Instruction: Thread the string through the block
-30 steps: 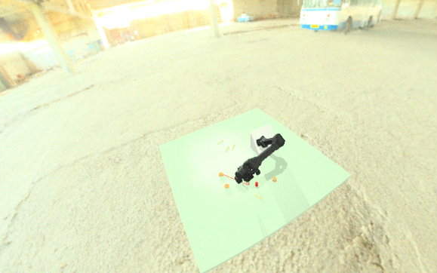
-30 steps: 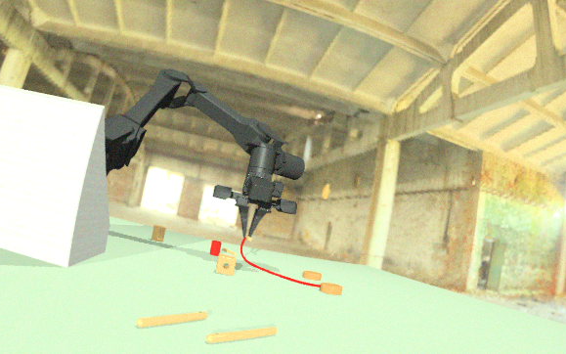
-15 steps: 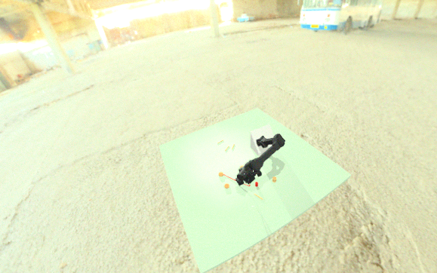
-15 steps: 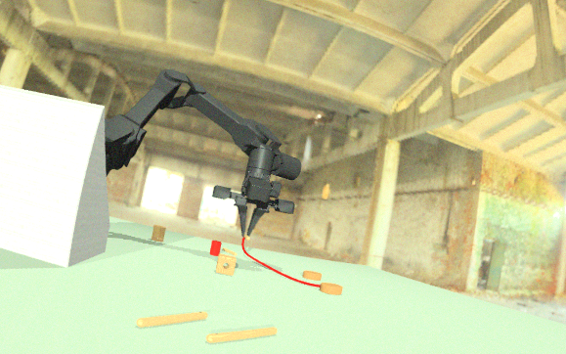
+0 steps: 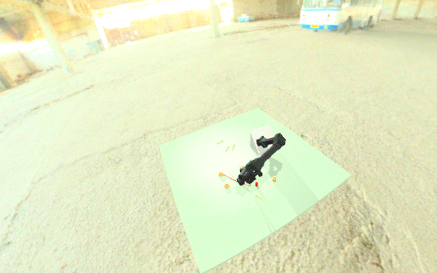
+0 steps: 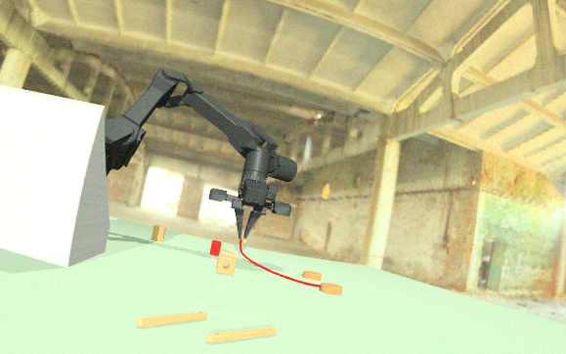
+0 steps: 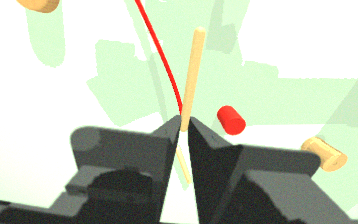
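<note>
My gripper (image 6: pixel 243 238) (image 7: pixel 184 120) is shut on the stick at the end of the string, above the table. The stick (image 7: pixel 193 75) points away from the fingertips in the wrist view; only its small end shows in the exterior view. The red string (image 6: pixel 274 275) (image 7: pixel 163 55) sags from the fingertips to the round button (image 5: pixel 220 174) (image 6: pixel 330 288). The wooden block (image 6: pixel 228 266) stands on the table with its hole visible, to the left of and below the fingertips in the exterior view. In the top view the arm mostly hides the block (image 5: pixel 241 167).
A red cylinder (image 5: pixel 256 184) (image 6: pixel 215 247) (image 7: pixel 231 120) and a wooden cylinder (image 5: pixel 274 179) (image 6: pixel 158 233) (image 7: pixel 325 154) stand nearby. A loose disc (image 5: pixel 226 186) (image 6: pixel 312 275) lies near the button. Loose sticks (image 5: pixel 258 196) (image 6: pixel 172 320) (image 6: pixel 241 334) lie around. A large white box (image 6: pixel 27 171) stands near the arm's base.
</note>
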`<state>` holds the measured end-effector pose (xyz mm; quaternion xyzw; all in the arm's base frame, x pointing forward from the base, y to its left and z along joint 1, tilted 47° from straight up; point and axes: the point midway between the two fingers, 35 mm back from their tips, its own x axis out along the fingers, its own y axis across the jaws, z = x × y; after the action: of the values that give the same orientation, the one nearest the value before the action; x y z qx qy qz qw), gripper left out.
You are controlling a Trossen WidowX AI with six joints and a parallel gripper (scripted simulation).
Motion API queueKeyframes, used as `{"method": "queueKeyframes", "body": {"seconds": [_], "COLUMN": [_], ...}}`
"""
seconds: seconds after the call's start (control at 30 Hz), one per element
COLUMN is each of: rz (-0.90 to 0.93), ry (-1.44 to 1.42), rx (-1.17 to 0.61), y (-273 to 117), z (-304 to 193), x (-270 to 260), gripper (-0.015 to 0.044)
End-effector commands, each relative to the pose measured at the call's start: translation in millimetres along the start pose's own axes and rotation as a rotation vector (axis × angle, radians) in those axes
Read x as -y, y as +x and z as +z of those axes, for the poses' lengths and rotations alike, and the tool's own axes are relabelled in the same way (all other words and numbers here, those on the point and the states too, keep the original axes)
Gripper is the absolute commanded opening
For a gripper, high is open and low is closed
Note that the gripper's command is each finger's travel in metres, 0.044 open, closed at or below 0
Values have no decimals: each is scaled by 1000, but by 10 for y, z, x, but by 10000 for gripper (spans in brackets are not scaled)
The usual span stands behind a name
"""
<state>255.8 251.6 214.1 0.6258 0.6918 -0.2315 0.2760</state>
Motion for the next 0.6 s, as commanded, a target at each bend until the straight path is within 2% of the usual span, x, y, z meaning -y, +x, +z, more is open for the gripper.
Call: {"method": "queueKeyframes", "body": {"seconds": [0.0, 0.57], "rz": [-3, -4], "ry": [7, 8], "rx": [5, 5], "y": [45, 188], "z": [35, 112], "x": [40, 182], "gripper": [0, 0]}}
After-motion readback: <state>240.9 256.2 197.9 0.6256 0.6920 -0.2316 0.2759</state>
